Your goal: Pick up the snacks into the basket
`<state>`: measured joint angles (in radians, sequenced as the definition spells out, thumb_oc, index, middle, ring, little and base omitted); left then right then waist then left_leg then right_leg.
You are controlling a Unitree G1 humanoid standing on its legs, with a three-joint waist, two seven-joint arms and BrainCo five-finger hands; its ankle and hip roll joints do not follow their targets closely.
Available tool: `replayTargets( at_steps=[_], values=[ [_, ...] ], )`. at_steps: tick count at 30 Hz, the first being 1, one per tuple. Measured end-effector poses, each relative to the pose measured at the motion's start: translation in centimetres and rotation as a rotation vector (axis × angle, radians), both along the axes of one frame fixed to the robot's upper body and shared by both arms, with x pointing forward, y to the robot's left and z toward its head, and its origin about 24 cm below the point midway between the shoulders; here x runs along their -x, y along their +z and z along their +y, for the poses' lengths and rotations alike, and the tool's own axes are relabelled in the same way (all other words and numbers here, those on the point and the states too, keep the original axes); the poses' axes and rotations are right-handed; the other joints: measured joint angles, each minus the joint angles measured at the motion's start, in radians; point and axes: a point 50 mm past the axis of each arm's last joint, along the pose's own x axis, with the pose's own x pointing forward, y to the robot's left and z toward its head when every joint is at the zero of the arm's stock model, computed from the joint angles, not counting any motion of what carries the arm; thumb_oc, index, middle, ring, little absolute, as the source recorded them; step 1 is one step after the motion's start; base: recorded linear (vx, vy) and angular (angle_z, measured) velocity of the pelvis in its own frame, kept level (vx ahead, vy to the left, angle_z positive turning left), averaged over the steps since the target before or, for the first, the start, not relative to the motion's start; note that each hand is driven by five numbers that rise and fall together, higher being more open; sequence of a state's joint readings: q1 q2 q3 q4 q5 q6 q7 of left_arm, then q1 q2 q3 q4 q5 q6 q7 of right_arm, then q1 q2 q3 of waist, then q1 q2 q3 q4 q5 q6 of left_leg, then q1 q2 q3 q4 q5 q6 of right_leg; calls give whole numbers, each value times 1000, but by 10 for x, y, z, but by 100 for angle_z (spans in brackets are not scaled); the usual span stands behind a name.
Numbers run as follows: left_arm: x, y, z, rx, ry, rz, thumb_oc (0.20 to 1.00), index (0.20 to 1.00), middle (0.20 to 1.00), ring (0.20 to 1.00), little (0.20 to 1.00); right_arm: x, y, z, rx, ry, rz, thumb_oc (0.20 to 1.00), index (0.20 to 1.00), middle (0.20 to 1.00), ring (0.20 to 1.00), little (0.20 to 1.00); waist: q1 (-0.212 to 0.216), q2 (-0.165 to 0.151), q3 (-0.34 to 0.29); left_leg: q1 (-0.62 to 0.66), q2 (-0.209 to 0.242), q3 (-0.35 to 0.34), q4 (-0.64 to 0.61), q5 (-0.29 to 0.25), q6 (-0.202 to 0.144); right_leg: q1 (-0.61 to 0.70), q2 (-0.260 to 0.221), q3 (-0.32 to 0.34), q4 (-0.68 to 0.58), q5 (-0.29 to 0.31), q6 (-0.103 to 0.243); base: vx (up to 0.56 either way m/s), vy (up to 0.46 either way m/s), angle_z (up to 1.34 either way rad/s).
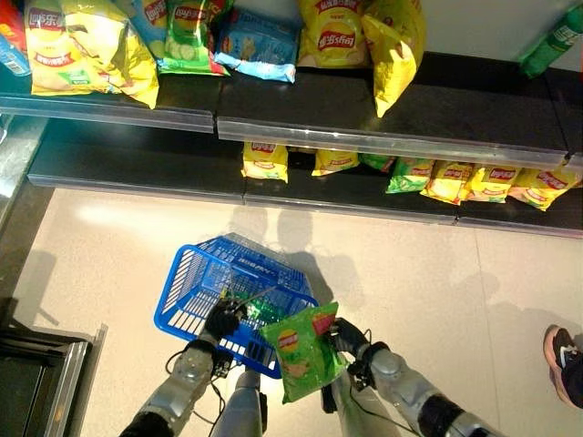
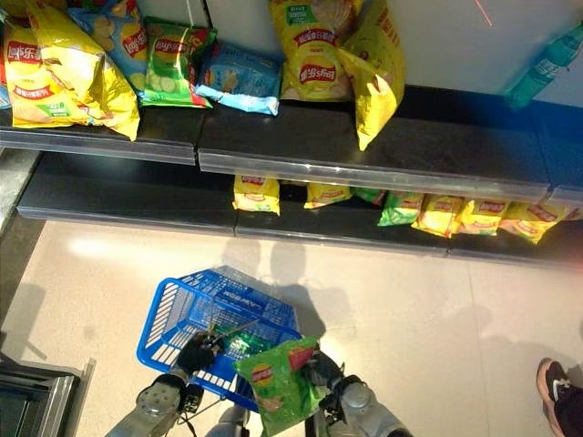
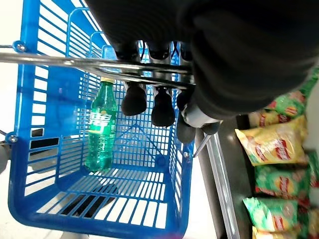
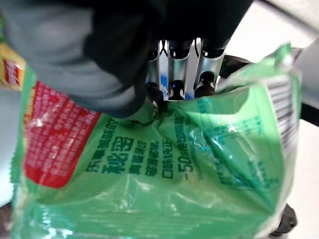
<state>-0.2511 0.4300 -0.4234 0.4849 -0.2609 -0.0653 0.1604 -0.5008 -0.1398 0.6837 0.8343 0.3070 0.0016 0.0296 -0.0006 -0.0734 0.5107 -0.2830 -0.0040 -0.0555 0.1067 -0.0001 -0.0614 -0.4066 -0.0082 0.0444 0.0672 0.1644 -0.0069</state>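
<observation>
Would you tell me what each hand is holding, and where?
Right hand pinches the green snack bag at its edge; left hand grips the blue basket by its wire handle.

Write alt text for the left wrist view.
The left hand curls its fingers around the metal handle of a blue basket, which holds a green bottle. Yellow and green snack bags line a shelf beside it.

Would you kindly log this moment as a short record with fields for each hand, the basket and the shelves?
left hand: fingers curled round the metal handle of the blue plastic basket
right hand: pinching a green crisp bag, held beside the basket's near corner, not yet inside
basket contents: a green plastic bottle
shelves: yellow, green and blue snack bags
</observation>
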Motion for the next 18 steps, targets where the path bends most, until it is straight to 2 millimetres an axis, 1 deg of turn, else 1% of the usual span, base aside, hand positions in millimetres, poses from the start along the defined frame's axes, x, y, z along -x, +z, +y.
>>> replayTargets(
  at_steps=[3, 5, 7, 8, 10, 14, 15, 18],
  values=[
    [-4, 4, -8, 6, -35, -13, 200, 200, 200, 200, 200, -5, 8, 18, -25, 26, -19, 200, 200, 200, 200, 200, 18, 3, 1, -1, 1, -2, 5, 0, -2, 0, 0, -2, 3, 0, 0, -8, -4, 2],
    [-7, 9, -12, 12, -51, -32, 200, 200, 200, 200, 200, -7, 7, 22, -8, 13, -4, 200, 200, 200, 200, 200, 20, 7, 4, -8, 0, -7, 12, 1, -3, 0, -2, -11, 4, -2, 3, -16, -12, 14],
    [-9, 12, -17, 20, -68, -36, 200, 200, 200, 200, 200, -10, 4, 20, 12, -8, 12, 200, 200, 200, 200, 200, 24, 14, 8, -11, -1, -15, 13, 5, -4, 0, -7, -21, 7, -3, 3, -12, -6, 13],
    [-10, 12, -20, 22, -81, -37, 200, 200, 200, 200, 200, -9, -1, 16, 14, -40, 41, 200, 200, 200, 200, 200, 27, 17, 10, -12, -3, -19, 14, 7, -4, 0, -8, -24, 8, -3, 3, -5, 0, 10],
    [-11, 16, -29, 16, -124, -46, 200, 200, 200, 200, 200, -11, -5, 11, 38, -87, 74, 200, 200, 200, 200, 200, 45, 22, 12, -26, -7, -29, 18, 9, -5, -12, -11, -25, 12, -3, 3, -11, -2, 7],
    [-10, 19, -40, 21, -181, -54, 200, 200, 200, 200, 200, -14, -9, 5, 71, -131, 97, 200, 200, 200, 200, 200, 62, 33, 18, -57, -14, -37, 32, 14, -5, -40, -17, -28, 25, -1, 1, -8, 11, 5],
    [-9, 20, -44, 23, -205, -57, 200, 200, 200, 200, 200, -15, -8, 2, 73, -147, 103, 200, 200, 200, 200, 200, 70, 42, 20, -63, -16, -39, 36, 15, -4, -45, -19, -29, 28, -1, 1, -3, 15, 5],
    [-8, 25, -49, 21, -243, -69, 200, 200, 200, 200, 200, -23, -2, 1, 77, -172, 87, 200, 200, 200, 200, 200, 72, 54, 25, -80, -24, -49, 44, 17, -2, -58, -27, -39, 37, -1, 1, 1, 27, 12]
  ],
)
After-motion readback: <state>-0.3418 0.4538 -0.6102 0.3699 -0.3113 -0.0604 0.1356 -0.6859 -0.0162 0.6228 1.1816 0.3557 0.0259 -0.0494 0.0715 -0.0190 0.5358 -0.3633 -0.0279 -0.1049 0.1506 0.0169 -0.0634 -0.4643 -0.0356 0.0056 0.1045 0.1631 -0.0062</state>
